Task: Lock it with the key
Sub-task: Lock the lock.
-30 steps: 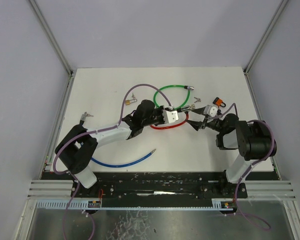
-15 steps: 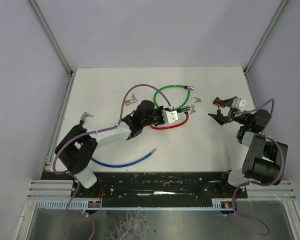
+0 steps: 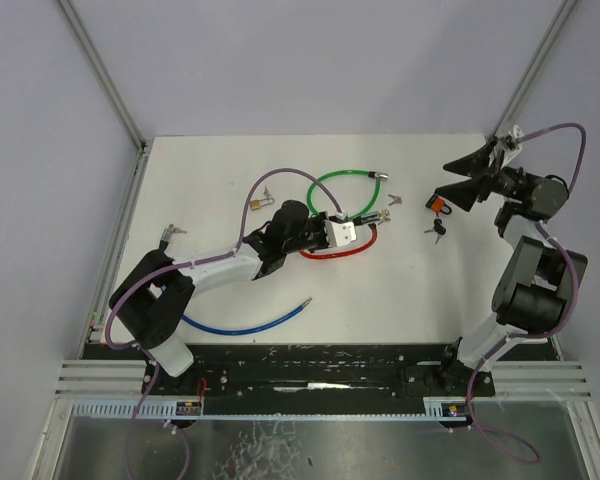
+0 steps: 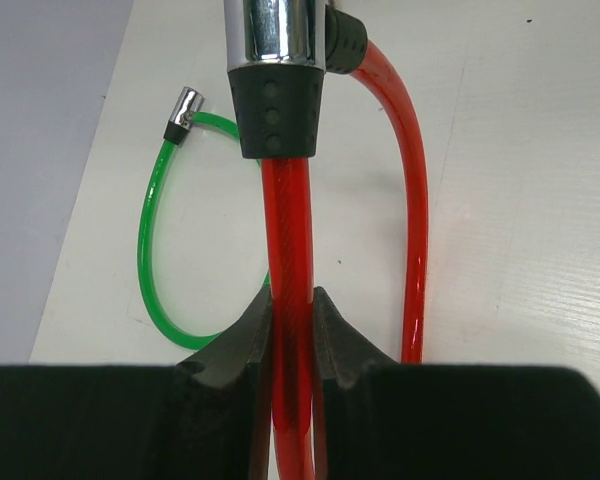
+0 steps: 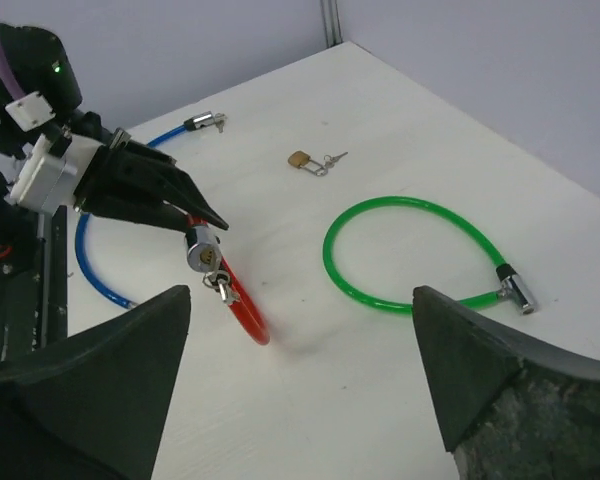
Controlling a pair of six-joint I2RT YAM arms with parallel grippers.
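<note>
Lock head (image 5: 201, 248) of red cable lock (image 4: 290, 230): middle of table (image 3: 210, 170), held via cable by left gripper (image 4: 292, 305), fingers clenched on red cable just behind head. Head axis runs along cable, face toward right arm. Small key (image 5: 223, 288) hangs at face; seated or not, cannot tell. Right gripper (image 3: 442, 181): jaws spread wide, empty, raised over far right, well apart from head, pointing at it. Right arm nearer key end. Judged next: reach in along axis, pinch key, turn.
</note>
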